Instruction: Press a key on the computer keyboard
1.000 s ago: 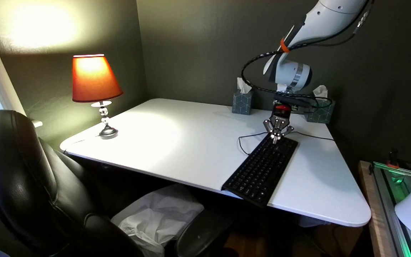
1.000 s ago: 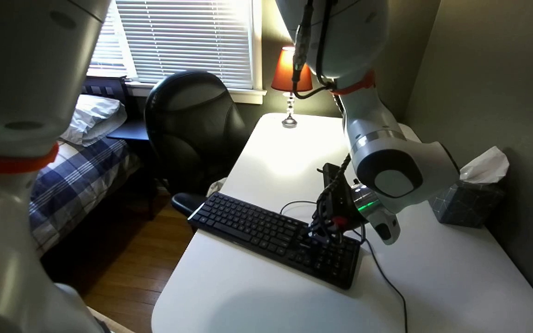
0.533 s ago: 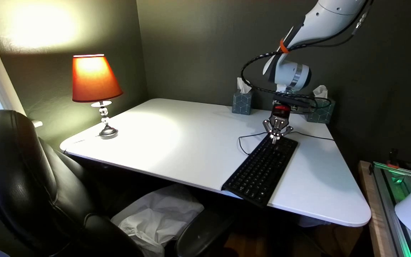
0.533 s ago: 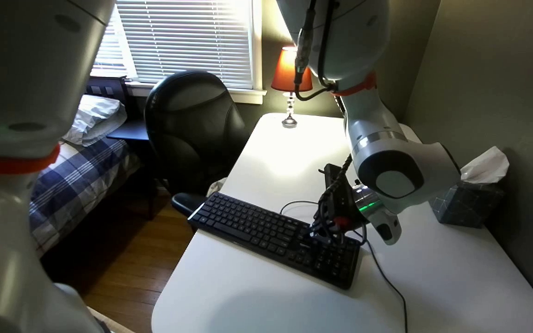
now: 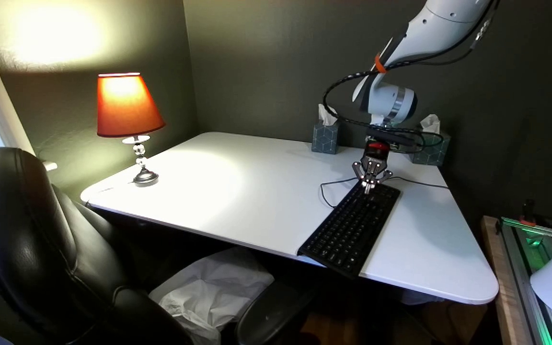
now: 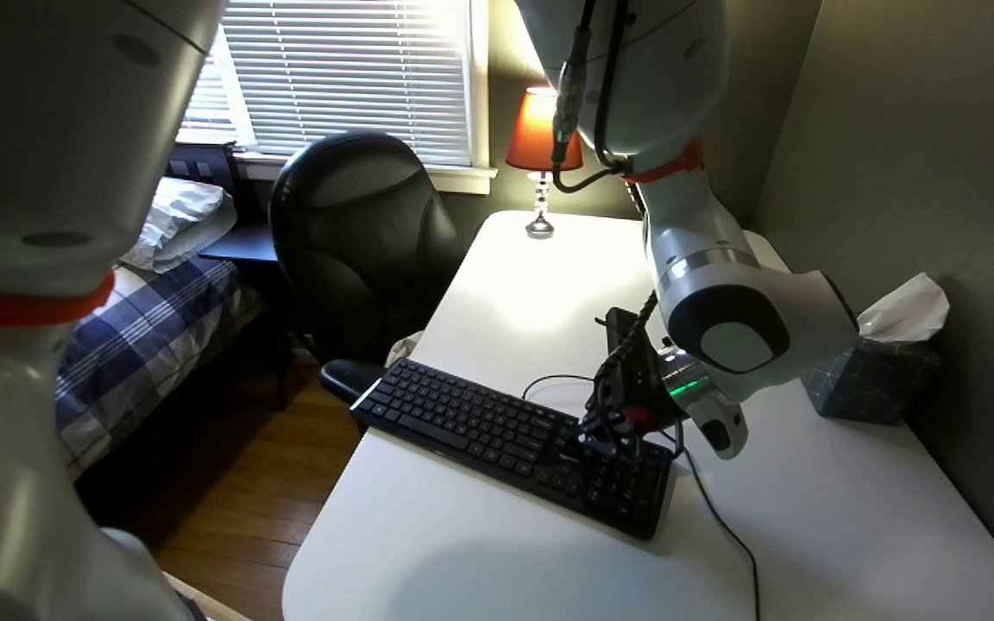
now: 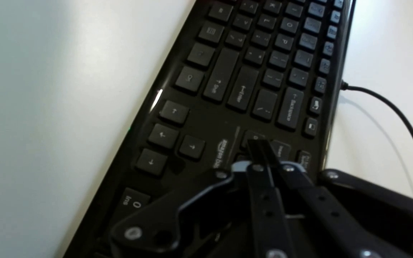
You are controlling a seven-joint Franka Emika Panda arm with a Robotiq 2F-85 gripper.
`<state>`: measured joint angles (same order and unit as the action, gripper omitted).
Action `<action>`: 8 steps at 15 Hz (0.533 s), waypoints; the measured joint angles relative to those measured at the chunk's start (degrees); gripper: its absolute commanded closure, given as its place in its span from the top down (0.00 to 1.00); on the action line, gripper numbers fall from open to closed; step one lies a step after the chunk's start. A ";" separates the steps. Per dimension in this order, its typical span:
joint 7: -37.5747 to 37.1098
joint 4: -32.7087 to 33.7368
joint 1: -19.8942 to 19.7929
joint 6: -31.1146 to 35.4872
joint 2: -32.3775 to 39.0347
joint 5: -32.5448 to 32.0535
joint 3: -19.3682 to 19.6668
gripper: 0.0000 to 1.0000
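Our arm (image 5: pixel 386 99) is shifting very slightly; we are holding the gripper (image 7: pixel 259 144) clenched, its fingers (image 7: pixel 268 206) together, over the keyboard (image 5: pixel 353 229), which is lying on the desk (image 5: pixel 266 191), overhanging its edge.

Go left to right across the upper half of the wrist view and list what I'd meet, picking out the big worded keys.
White desk → computer keyboard, with its Shift key → Enter key → Backspace key → black cable, seen against more of the desk.
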<state>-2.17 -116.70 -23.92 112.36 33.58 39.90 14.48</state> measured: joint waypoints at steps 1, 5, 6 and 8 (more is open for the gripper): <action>0.00 0.07 -0.01 -0.05 0.11 0.01 -0.01 0.00; 0.00 0.61 -0.09 -0.49 0.62 0.02 -0.01 0.00; 0.00 0.71 -0.12 -0.62 0.69 0.02 -0.01 0.00; 0.00 0.93 -0.23 -0.99 0.84 0.02 -0.01 0.00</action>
<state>-2.18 -115.77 -24.16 111.37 34.42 39.92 14.47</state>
